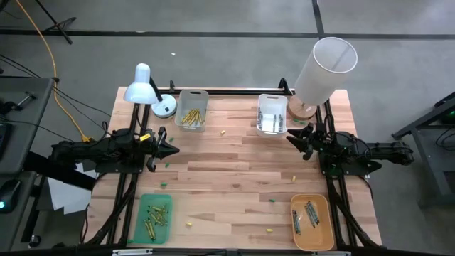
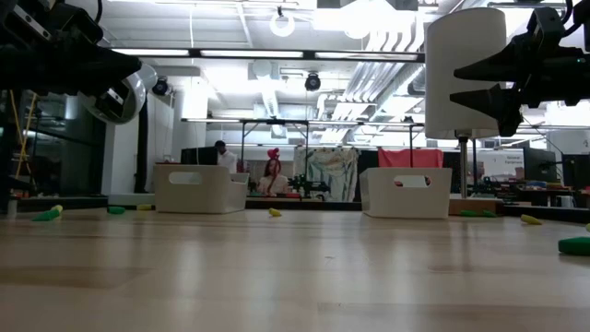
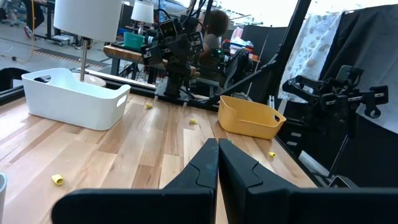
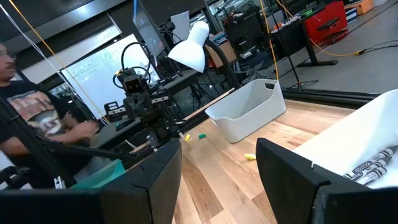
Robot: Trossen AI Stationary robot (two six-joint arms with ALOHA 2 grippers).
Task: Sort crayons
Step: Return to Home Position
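Crayons lie in four trays. Yellow ones fill the clear tray [image 1: 192, 110] at the far left. Grey ones [image 4: 373, 165] lie in the white tray [image 1: 272, 115] at the far right. Yellow ones lie in the green tray [image 1: 154, 217] at the near left, and blue-teal ones in the orange tray [image 1: 311, 220] at the near right. My left gripper [image 1: 173, 148] hangs shut and level above the table's left side, its fingers [image 3: 217, 168] together. My right gripper [image 1: 290, 137] hangs open above the right side, with nothing between its fingers [image 4: 217, 174].
Small yellow specks [image 1: 222, 132] [image 1: 291, 176] and green specks [image 1: 270, 201] [image 1: 165, 184] dot the wooden tabletop. A white desk lamp [image 1: 146, 85] stands at the far left corner. A tall white lampshade [image 1: 323, 67] stands at the far right. A person [image 4: 25, 112] is beyond the table's left side.
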